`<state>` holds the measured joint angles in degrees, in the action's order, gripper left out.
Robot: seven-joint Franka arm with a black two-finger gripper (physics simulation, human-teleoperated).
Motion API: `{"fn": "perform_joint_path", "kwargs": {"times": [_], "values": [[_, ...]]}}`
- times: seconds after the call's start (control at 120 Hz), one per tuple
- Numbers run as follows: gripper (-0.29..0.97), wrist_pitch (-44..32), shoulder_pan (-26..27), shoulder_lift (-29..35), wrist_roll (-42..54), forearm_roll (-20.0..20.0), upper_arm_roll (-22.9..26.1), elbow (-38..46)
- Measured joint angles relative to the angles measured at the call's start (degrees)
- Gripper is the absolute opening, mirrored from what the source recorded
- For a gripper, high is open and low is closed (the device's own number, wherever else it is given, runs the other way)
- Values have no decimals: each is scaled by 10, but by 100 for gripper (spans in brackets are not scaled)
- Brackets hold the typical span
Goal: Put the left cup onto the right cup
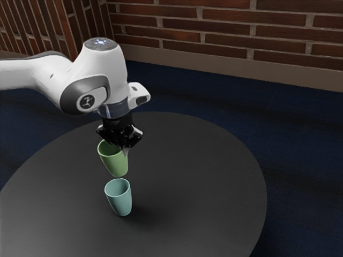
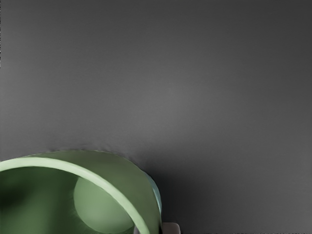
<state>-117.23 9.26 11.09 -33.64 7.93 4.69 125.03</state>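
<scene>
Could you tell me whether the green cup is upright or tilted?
Tilted: the green cup, held by the gripper, opens toward the exterior view's left.

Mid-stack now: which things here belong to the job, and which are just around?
Job:
green cup, tilted, held in the air by the gripper
teal cup, upright on the table, below the green cup

Just around:
table, only bearing the teal cup
brick wall
blue floor
</scene>
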Motion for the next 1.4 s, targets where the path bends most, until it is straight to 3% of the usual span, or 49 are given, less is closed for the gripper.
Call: {"fn": "perform_joint_path", "kwargs": {"times": [0.55, 1.4], "values": [[-11, 3, -1, 29, -58, -6, 11, 42], [-11, -7, -6, 8, -95, -9, 11, 45]]}}
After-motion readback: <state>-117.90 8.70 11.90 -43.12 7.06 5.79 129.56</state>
